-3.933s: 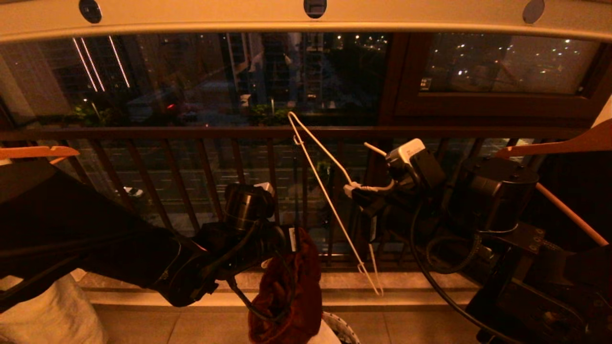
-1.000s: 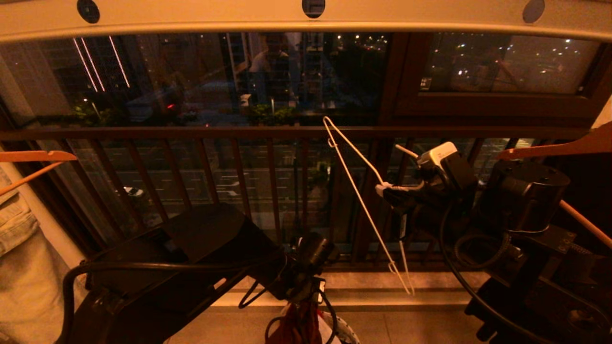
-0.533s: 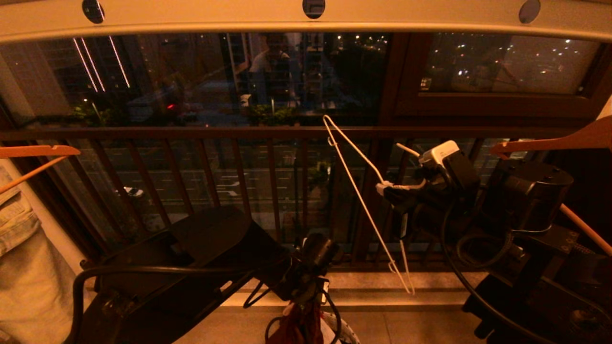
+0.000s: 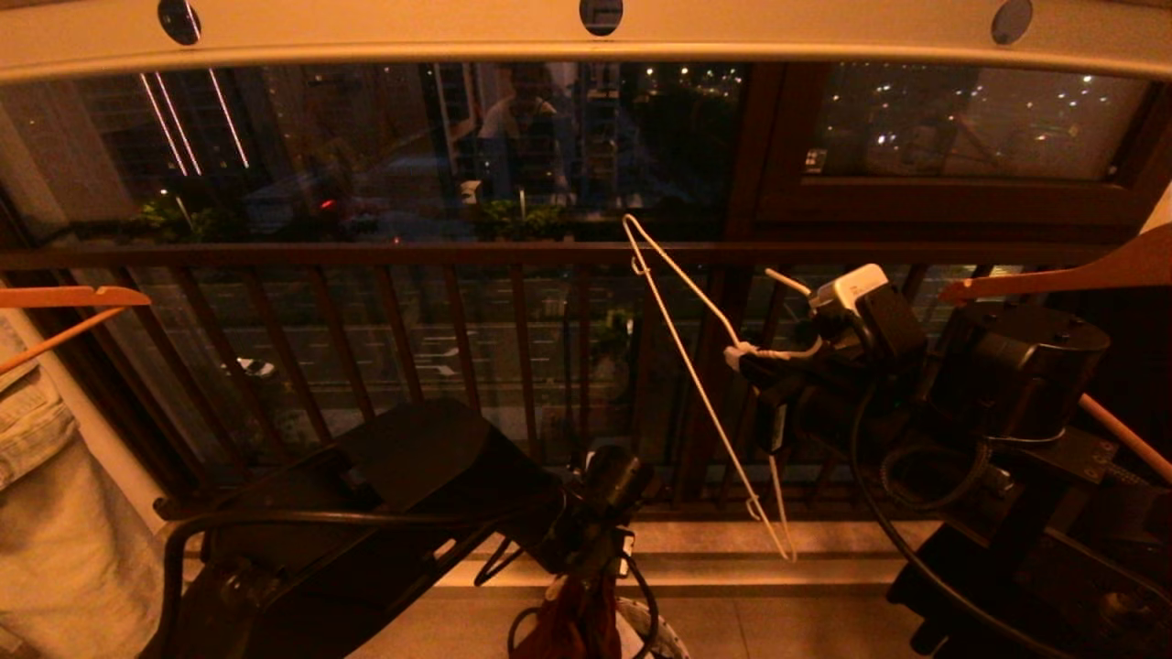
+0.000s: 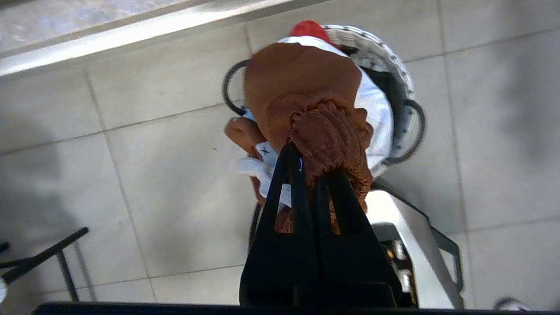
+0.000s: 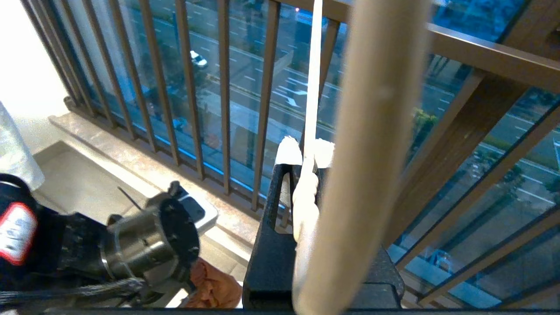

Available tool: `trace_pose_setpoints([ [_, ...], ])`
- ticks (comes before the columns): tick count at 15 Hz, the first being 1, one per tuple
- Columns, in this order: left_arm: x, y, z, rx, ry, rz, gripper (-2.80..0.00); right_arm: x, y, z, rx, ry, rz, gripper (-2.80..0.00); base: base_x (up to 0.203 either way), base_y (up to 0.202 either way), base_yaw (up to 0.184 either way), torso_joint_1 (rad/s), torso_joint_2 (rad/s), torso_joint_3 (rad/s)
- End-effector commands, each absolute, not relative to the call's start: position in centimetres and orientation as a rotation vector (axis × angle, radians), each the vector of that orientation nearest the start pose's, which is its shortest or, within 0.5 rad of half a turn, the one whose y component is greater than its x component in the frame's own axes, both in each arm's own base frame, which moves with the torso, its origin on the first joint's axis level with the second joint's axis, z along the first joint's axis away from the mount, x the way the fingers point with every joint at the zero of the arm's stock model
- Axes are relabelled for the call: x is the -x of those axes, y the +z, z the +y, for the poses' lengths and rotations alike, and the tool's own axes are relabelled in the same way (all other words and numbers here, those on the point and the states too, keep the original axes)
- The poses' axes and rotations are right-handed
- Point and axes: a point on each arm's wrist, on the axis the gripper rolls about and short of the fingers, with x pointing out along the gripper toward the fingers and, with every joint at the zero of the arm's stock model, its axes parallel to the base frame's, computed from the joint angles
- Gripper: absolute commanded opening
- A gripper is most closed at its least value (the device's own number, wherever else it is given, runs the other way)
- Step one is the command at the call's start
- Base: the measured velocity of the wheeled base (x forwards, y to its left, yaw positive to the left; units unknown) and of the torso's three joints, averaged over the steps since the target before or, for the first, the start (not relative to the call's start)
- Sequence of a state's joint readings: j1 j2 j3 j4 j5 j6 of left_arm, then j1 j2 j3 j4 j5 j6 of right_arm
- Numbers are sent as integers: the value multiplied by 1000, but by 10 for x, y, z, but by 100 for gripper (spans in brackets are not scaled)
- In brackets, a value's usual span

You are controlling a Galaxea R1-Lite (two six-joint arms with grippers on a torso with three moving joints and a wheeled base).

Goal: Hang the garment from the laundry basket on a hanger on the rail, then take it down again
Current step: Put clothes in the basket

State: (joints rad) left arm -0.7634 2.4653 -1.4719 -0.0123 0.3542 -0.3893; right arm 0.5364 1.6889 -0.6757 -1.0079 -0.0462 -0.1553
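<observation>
At far left, pale jeans (image 4: pixel 37 458) hang under a wooden hanger (image 4: pixel 69 297), out of the way. The left tool (image 5: pixel 313 162) is clamped on the waistband of the rust-brown shorts (image 5: pixel 306 96), which dangle just above the laundry basket (image 5: pixel 393 65) on the tiled floor, probably to be let go there and gripped anew. Further right, the right tool (image 4: pixel 743 359) is closed on the white wire hanger (image 4: pixel 696 384), held tilted in front of the dark railing (image 4: pixel 412 254) (a shoulder corner uppermost). Open air lies between shorts and hanger; the cream rail (image 4: pixel 385 32) runs overhead, well above both.
</observation>
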Motion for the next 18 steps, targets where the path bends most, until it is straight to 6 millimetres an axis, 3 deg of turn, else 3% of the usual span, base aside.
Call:
trace_pose_setpoints([
  [1, -332, -9, -306, -170, -189, 882, -280, -253, 190, 150, 152, 490, -41, -280, 0, 0, 0, 0, 0, 0],
  [12, -348, -15, -317, -199, -182, 831, -280, -253, 190, 149, 153, 490, -40, -280, 0, 0, 0, 0, 0, 0],
  [13, -348, -15, -317, -199, -182, 831, 0, -253, 190, 149, 153, 490, -40, -280, 0, 0, 0, 0, 0, 0],
  [18, -347, -16, -316, -203, -181, 836, 0, -253, 190, 149, 153, 490, -41, -280, 0, 0, 0, 0, 0, 0],
])
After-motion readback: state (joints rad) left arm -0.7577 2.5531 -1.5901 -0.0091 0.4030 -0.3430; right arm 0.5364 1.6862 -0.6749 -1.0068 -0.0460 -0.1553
